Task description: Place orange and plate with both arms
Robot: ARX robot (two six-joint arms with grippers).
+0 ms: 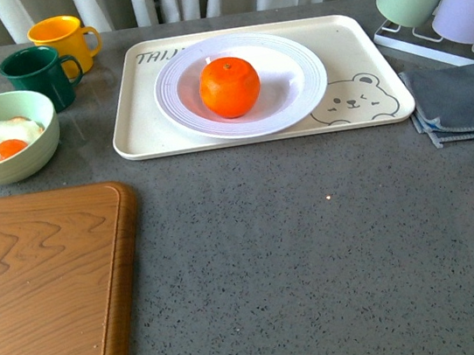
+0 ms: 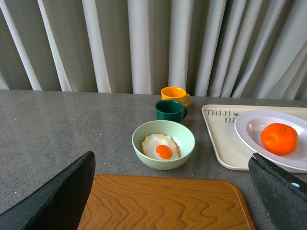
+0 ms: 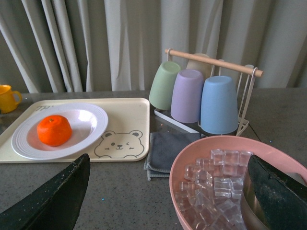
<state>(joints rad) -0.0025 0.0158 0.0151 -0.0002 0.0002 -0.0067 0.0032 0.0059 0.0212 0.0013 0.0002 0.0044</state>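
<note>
While both grippers hang wide open and empty, the orange point(image 1: 230, 87) sits in the plate point(image 1: 304, 88) ahead, nearer the left gripper point(image 2: 168, 201)

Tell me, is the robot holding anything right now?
No. Both grippers are open and empty: left, right. The orange sits in the plate, untouched.

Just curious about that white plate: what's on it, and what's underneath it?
An orange sits in the plate's well. Under the plate is a cream tray with a bear drawing; the plate covers part of the tray's lettering and middle, so those can't be seen.
</note>
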